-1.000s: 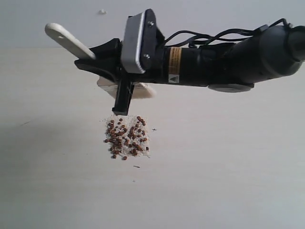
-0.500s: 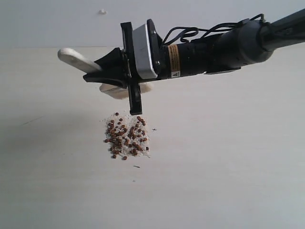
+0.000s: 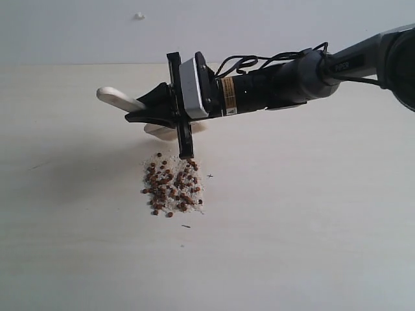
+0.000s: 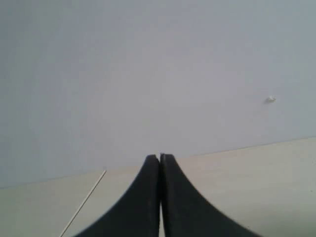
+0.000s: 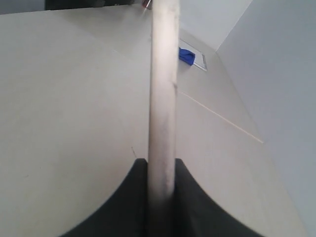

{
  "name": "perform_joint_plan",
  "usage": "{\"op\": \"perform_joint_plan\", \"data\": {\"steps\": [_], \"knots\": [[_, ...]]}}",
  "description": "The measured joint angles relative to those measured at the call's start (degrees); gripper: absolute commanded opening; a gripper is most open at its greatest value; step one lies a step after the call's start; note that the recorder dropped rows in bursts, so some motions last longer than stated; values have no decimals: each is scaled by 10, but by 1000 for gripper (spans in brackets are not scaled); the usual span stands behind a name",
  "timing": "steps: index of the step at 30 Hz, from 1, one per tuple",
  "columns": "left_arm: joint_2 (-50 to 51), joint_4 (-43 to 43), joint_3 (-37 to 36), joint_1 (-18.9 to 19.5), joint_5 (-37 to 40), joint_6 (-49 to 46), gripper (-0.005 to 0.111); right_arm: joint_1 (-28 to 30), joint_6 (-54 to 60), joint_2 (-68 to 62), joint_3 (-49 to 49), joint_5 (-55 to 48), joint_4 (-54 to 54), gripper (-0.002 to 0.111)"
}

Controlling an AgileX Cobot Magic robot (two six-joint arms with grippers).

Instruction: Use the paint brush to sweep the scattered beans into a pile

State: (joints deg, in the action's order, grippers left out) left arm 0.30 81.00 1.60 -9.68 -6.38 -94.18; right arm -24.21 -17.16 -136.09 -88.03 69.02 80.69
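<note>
The beans (image 3: 172,188) lie in a loose patch near the middle of the worktop (image 3: 311,246), mixed with pale crumbs. A few strays sit at the patch's 6 o'clock edge. The right end effector (image 3: 139,111) reaches in from 3 o'clock and is clamped on the handle of the paint brush (image 3: 115,98), which hangs just beyond the patch's 12 o'clock edge. The handle points out toward 9 o'clock. The bristle end shows only as a pale shape behind the jaws, and whether it touches the surface cannot be told. The left end effector (image 4: 159,163) is closed on nothing and faces the far wall.

The brush looks light, with a stiff wooden handle and soft bristles that should bend under little pressure. A grip low on the handle, close to the head, likely gives the firmest control, though smooth wood could twist between the jaws. The beans are small, hard and round, so they probably roll readily. Slow, shallow strokes toward the patch's centre seem wise.
</note>
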Motion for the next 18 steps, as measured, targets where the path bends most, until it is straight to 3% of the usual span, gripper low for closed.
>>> {"op": "perform_joint_plan", "data": {"steps": [18], "knots": [[0, 0, 0, 0, 0, 0, 0, -20, -1, -44, -39, 2, -41, 0]]}}
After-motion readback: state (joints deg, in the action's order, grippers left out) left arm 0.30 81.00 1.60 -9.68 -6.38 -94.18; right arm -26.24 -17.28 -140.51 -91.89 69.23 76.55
